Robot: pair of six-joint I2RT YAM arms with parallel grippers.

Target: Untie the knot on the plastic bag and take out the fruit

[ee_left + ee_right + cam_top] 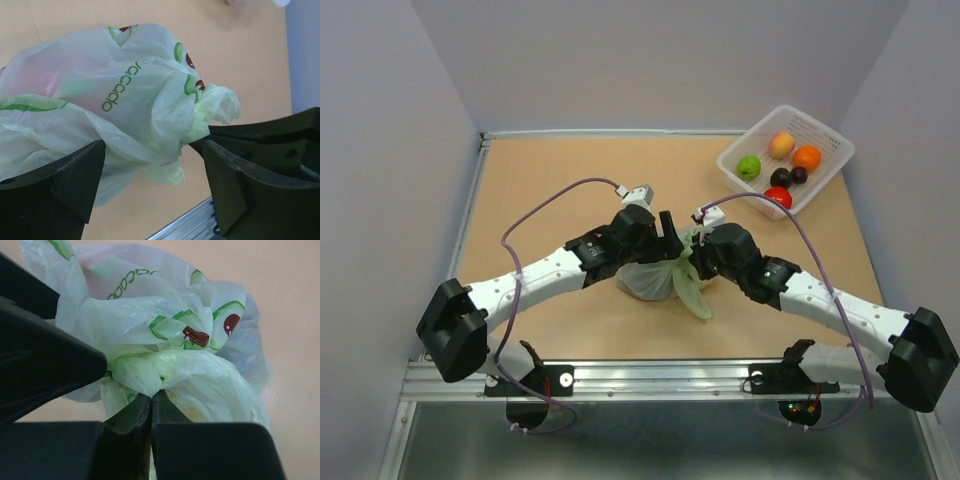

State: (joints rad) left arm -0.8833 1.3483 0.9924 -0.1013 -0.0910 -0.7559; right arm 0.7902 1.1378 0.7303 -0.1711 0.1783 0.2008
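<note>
The right gripper (151, 399) was clenched on the knot (142, 374), reaching in from the knot's right. The left gripper (152, 150), jaws spread, straddled the plastic bag (90, 75) just left of the knot.

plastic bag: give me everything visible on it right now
The plastic bag is thin, crinkly, translucent pale green film with green lettering and avocado prints; something pink shows through. It sits bulging and tied on the table, one loose tail trailing toward the near edge. The right gripper has its jaws shut on the knot; the left gripper stands open, straddling it.
</note>
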